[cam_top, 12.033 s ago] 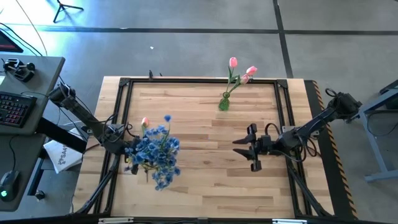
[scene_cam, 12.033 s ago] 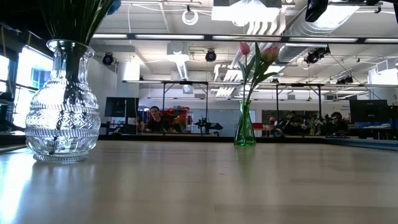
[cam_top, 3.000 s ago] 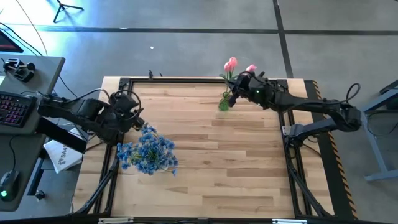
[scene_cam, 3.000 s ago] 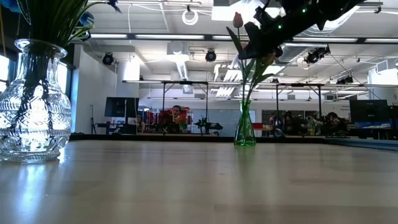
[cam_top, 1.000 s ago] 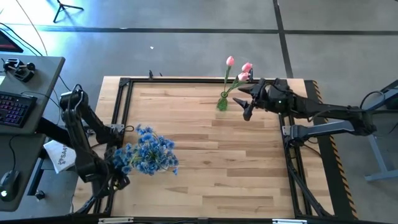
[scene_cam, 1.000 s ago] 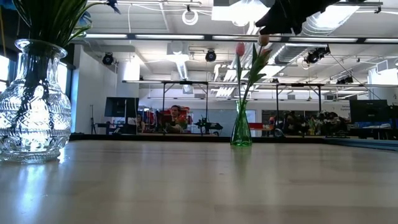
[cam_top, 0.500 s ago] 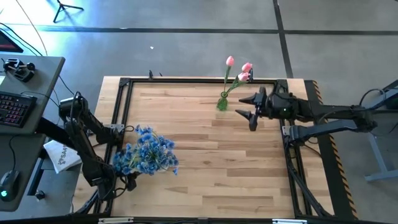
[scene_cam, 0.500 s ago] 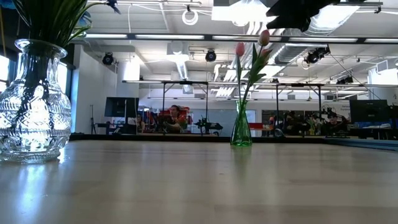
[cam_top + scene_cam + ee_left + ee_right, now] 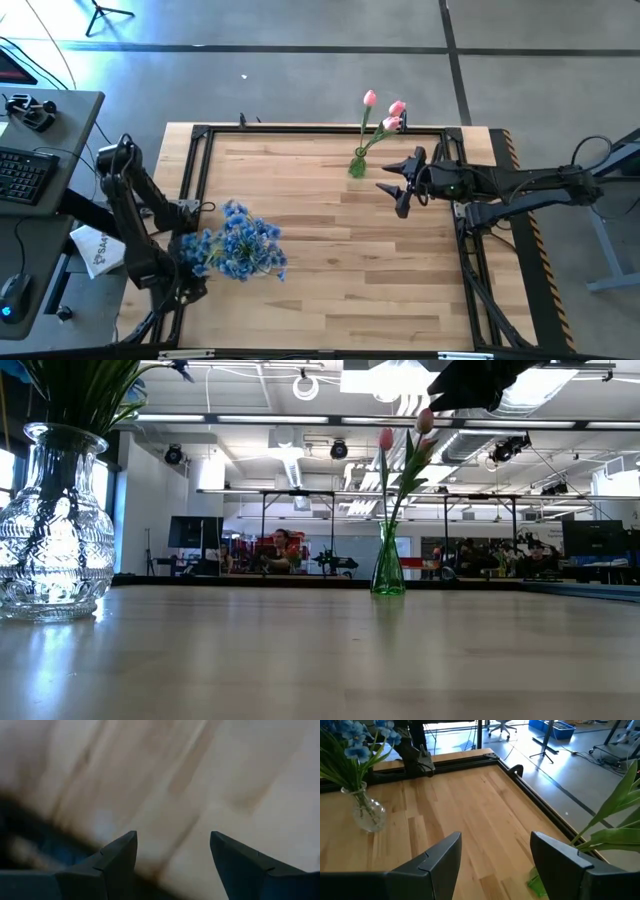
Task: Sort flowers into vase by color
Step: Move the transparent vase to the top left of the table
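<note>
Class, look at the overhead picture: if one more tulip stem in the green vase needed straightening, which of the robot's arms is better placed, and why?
Right. The right gripper hangs open just beside the green vase of pink tulips. The left gripper is at the table's near-left edge, beyond the blue flowers.

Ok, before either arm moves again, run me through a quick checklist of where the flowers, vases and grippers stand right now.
1. Pink tulips in the green vase: ok.
2. Blue flowers in the clear vase: ok.
3. Both vases upright: ok.
4. Right gripper open, empty, beside the green vase without touching it: ok.
5. Left gripper open and empty: ok.
6. Any stray pink flower among the blue ones: none.
</note>
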### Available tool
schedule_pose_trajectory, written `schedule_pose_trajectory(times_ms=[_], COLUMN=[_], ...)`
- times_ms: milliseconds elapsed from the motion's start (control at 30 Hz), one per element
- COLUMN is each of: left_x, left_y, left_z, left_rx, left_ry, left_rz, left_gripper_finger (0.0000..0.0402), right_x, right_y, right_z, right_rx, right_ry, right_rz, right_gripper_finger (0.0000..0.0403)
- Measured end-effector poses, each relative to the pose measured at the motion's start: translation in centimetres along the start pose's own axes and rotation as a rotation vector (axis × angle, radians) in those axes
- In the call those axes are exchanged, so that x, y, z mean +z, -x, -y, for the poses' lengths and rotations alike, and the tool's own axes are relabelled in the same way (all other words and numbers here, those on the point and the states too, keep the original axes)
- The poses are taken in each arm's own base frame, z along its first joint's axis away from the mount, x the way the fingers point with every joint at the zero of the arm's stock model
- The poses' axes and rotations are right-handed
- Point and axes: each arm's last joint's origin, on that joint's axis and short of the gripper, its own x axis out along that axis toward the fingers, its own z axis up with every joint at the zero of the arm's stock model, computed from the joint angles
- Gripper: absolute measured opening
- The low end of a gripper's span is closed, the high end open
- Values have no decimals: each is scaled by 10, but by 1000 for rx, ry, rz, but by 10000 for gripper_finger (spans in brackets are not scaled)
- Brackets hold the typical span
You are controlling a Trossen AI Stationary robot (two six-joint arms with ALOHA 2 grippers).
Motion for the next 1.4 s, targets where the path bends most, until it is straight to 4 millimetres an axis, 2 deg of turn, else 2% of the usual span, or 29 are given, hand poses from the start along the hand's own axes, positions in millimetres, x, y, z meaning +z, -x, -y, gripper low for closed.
schedule_pose_trajectory(times_ms=[233, 333, 800, 967, 1167, 1400], left_x=[-5, -2, 42, 48, 36, 1], left_y=[12, 20, 111, 132, 139, 131], left_z=[-10, -13, -10, -8, -3, 9], left_rx=[47, 71, -120, -185, -191, -143], left_ry=[61, 79, -150, -168, -83, 14], left_rz=[-352, -370, 220, 256, 104, 77], left_gripper_finger=[232, 228, 227, 227, 227, 227], right_x=[0, 0, -2, -4, -5, -5], right_y=[0, 0, 0, 0, 0, 0], right_z=[0, 0, 0, 1, 1, 1], right_rx=[0, -1, -2, -5, -3, -3], right_ry=[1, 2, 8, 8, 8, 10], right_rz=[-2, -3, -21, -43, -45, -45], right_gripper_finger=[233, 233, 233, 233, 233, 233])
